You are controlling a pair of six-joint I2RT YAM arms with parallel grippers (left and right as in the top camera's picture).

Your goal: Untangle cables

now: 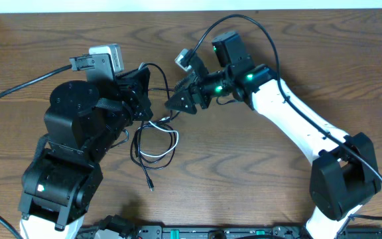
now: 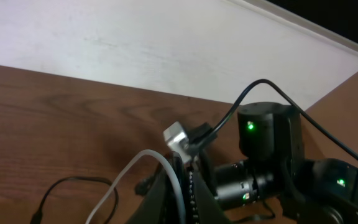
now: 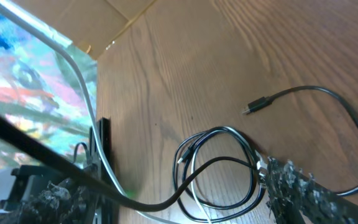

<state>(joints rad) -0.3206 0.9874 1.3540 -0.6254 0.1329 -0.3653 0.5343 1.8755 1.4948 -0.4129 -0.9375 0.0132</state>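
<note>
The black cable (image 1: 137, 147) and the white cable (image 1: 166, 154) lie looped together on the wooden table, and a black plug end (image 1: 150, 188) trails toward the front. My left gripper (image 1: 144, 106) hangs over the top of the tangle. In the left wrist view, the left gripper (image 2: 183, 200) is shut with the white cable (image 2: 126, 177) running up between its fingers. My right gripper (image 1: 176, 103) faces it from the right. In the right wrist view, the right gripper (image 3: 176, 194) stands open. A black cable (image 3: 224, 163) crosses its gap above the coil, touching neither finger.
A second black plug (image 3: 253, 107) lies loose on the table beyond the coil. The arms' own thicker black wires (image 1: 18, 87) arc over the back of the table. A white wall (image 2: 166, 43) borders the far edge. The two wrists are close together.
</note>
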